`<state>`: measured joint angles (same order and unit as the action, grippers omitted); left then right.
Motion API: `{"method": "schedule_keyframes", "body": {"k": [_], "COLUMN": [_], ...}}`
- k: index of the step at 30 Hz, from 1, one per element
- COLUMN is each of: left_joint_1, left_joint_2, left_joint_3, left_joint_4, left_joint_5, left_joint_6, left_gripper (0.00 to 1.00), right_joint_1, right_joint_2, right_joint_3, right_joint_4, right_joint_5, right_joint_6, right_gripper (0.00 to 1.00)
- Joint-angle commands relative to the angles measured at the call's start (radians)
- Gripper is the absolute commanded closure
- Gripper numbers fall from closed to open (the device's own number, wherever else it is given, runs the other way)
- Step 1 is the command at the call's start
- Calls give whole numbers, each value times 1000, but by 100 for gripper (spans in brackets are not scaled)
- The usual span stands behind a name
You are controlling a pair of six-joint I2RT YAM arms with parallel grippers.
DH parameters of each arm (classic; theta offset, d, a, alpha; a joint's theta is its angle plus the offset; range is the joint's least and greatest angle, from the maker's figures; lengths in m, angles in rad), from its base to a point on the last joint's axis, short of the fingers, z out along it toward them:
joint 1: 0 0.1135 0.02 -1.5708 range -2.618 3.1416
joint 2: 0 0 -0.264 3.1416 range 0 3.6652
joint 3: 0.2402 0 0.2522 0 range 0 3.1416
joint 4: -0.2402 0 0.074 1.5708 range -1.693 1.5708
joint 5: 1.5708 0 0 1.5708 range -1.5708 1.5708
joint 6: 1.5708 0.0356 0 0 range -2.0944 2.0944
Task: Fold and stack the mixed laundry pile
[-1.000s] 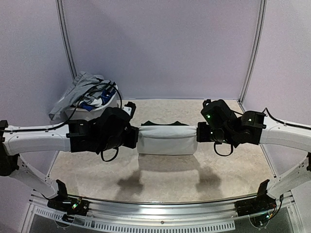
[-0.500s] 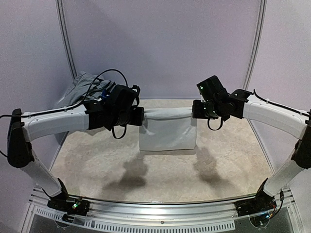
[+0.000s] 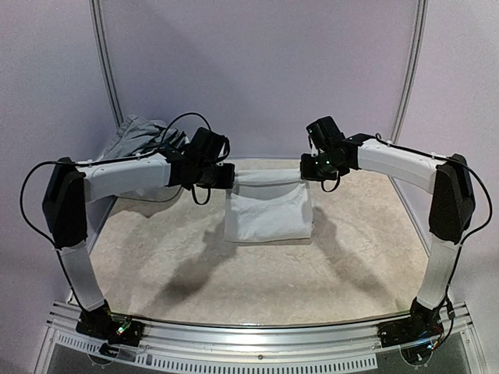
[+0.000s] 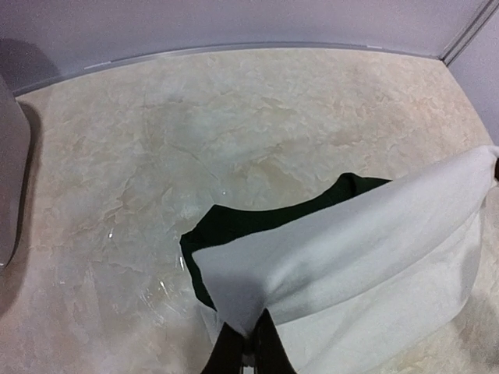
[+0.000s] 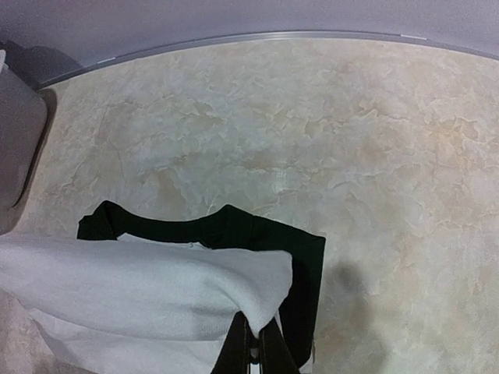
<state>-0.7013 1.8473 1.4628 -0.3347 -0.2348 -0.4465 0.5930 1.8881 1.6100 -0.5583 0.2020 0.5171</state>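
left gripper (image 3: 229,178): clenched on one top corner of the white t-shirt (image 3: 269,214), its fingers (image 4: 226,354) pinching the white cloth.
right gripper (image 3: 305,173): clenched on the other top corner, the cloth bunched over its fingers (image 5: 274,352).
white t-shirt: folded and held up over the middle of the bench (image 3: 257,280), its top edge stretched between the two grippers and the rest hanging down; cannot tell whether the lower edge touches the bench.
dark green sleeves (image 5: 234,230): showing from behind the white fold in both wrist views.
laundry pile (image 3: 136,136): grey cloth heaped at the far left corner, behind the left arm, well apart from the held shirt.
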Motion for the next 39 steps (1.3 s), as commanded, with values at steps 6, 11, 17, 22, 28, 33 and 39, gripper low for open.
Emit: {"method": "schedule_keyframes", "body": {"k": [6, 11, 17, 22, 28, 33, 39], "left_joint_1": [72, 90, 105, 118, 129, 129, 124], "left_joint_2": [152, 211, 277, 314, 334, 289, 115], "left_joint_3": [85, 129, 182, 204, 251, 349, 260], "left_joint_4": [-28, -43, -77, -91, -112, -196, -202], "left_joint_5": [96, 119, 112, 113, 133, 81, 15], "left_joint_6": [2, -3, -10, -22, -12, 34, 67], "left_gripper": [100, 100, 100, 100, 65, 28, 4], "right_joint_1": [-62, -80, -97, -113, -124, -123, -121], "right_joint_2": [166, 234, 313, 367, 374, 313, 97], "right_joint_3": [112, 163, 224, 256, 289, 375, 104], "right_joint_4": [-4, -14, -21, -21, -45, -113, 31], "right_joint_5": [-71, -93, -116, -138, -124, -99, -246], "right_joint_6": [-22, -22, -17, -4, 24, -12, -47], "right_gripper": [100, 100, 94, 85, 43, 34, 2]}}
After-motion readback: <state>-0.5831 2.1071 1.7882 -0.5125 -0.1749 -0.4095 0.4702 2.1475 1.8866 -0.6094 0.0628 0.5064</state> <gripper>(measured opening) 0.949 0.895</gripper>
